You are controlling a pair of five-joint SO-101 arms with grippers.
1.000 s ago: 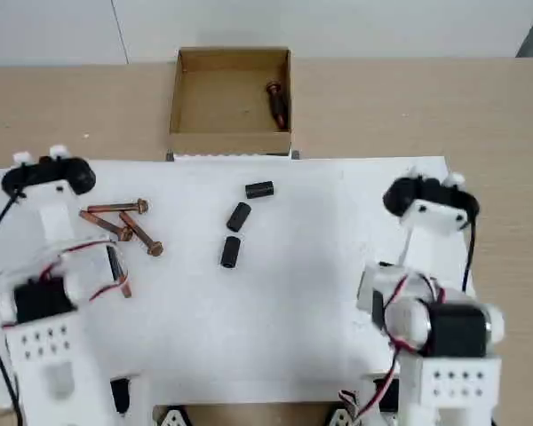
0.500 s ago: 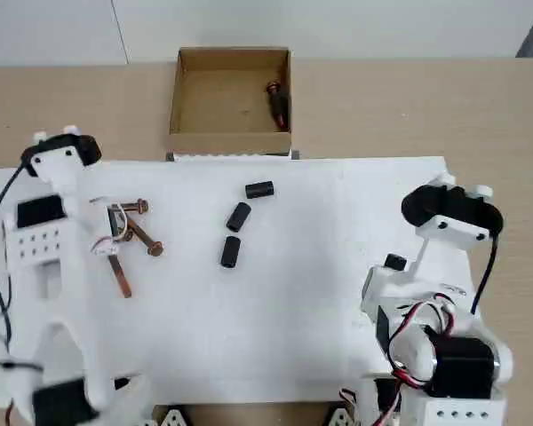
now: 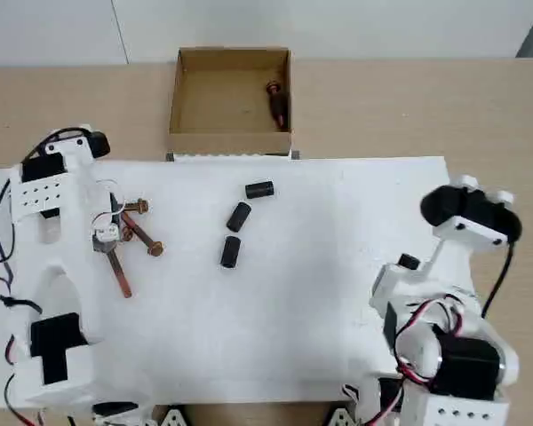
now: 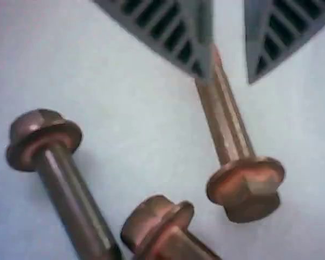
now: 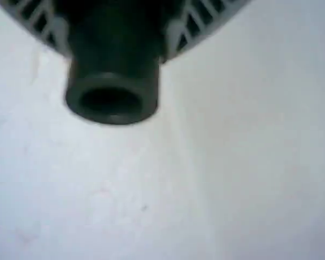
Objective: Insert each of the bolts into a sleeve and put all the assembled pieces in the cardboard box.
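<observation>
The left gripper [image 4: 228,76], parted astride a copper-coloured flanged bolt [image 4: 230,130] at nine o'clock on the white sheet [image 3: 293,337], may knock it askew by closing off-centre, while the right gripper [image 5: 114,27] clamps a black cylindrical sleeve [image 5: 111,92].

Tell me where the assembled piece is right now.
In the high view, the assembled piece lies inside the cardboard box, near its right wall, beyond the far edge of the white sheet.

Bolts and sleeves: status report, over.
Left gripper open, fingers straddling a bolt. Right gripper shut on a sleeve. One assembled piece in the cardboard box. Two other bolts crowd close.
</observation>
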